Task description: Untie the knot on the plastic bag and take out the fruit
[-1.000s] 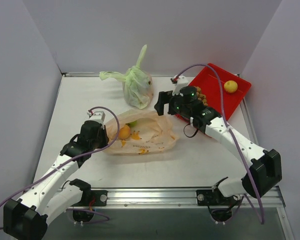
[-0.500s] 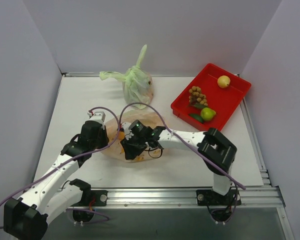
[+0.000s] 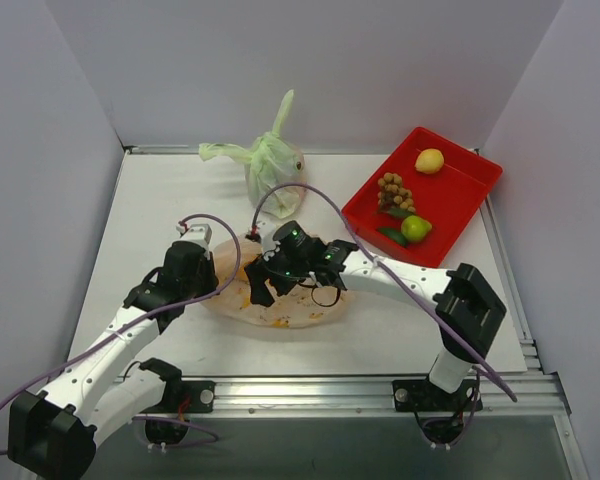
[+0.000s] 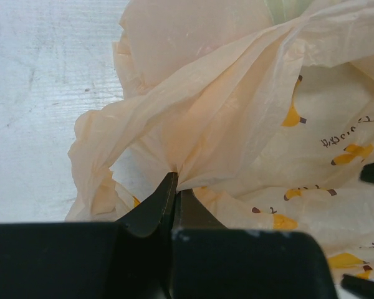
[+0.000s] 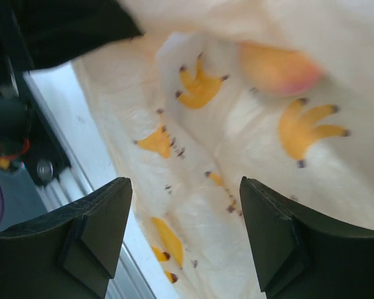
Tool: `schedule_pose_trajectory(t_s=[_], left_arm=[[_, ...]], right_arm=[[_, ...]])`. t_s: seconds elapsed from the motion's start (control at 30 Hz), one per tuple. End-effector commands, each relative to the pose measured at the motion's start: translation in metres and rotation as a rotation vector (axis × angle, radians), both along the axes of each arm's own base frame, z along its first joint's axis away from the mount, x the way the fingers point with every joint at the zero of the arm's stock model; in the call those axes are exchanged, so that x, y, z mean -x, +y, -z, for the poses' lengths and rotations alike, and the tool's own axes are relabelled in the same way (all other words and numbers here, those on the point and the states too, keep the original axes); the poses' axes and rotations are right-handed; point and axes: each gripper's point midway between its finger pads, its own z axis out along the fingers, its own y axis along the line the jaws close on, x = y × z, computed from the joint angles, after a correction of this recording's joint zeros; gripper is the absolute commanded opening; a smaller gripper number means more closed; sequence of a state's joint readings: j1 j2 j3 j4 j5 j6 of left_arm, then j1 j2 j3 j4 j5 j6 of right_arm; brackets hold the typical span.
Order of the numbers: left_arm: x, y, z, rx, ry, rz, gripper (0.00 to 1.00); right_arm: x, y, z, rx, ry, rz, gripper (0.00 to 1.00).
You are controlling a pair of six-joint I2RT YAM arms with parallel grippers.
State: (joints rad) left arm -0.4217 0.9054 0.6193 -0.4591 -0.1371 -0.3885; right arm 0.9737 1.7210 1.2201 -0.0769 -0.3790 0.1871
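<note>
The plastic bag (image 4: 237,118) is pinched by left jaws, right jaws spread.

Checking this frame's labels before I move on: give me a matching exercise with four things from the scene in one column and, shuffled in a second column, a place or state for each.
Column one:
1. left claw
2. right claw
3. green bag
4. red tray

Column two:
A. at the far side of the table, tied shut
B. open, over the plastic bag
C. on the right, with fruit in it
D. shut on a fold of the plastic bag

Pairs: 1-D, 2-B, 3-A, 4-C.
</note>
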Motion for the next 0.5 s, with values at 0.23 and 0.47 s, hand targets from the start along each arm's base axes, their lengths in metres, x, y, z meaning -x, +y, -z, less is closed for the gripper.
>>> schedule_pose_trajectory(t_s=[0.23,0.47], left_arm=[[-0.008,-0.002,-0.007,0.022,-0.033,-0.009,0.00],[-0.008,-0.006,-0.010,0.038,-0.041,0.004,0.00]], right_arm=[[-0.075,0.007,-0.006,-0.163,-0.074,0.341,0.84],[-0.099,0.021,0.016,-0.244,-0.079,0.480,0.95]])
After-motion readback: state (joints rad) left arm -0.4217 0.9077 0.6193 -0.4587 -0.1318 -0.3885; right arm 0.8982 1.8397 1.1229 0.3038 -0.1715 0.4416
